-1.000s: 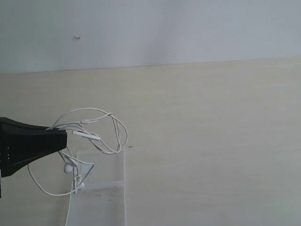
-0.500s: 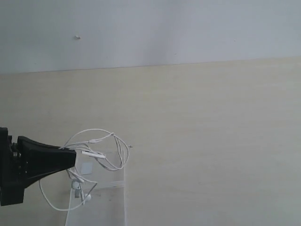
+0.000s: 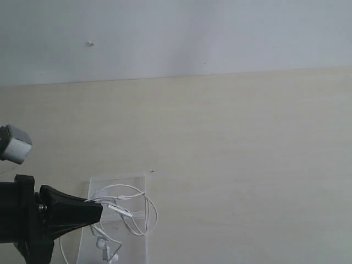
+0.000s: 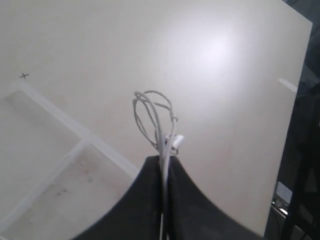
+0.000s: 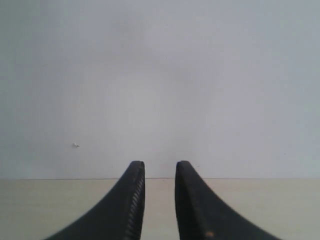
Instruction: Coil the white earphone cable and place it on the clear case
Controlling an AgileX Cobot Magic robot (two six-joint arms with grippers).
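Black left tool [image 3: 98,212] reaches in low, clamped on the thin white earphone cable [image 3: 122,211]. Black right tool [image 5: 159,166] points level, fingers slightly parted.

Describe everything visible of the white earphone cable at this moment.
The white earphone cable is a thin, glossy white wire gathered into several loose loops, pinched in the shut left gripper. The loops stick out past the fingertips, and a small inline remote sits close by them. Two earbuds dangle below on short strands. In the exterior view the bundle lies over the clear case; whether it touches the case cannot be told.
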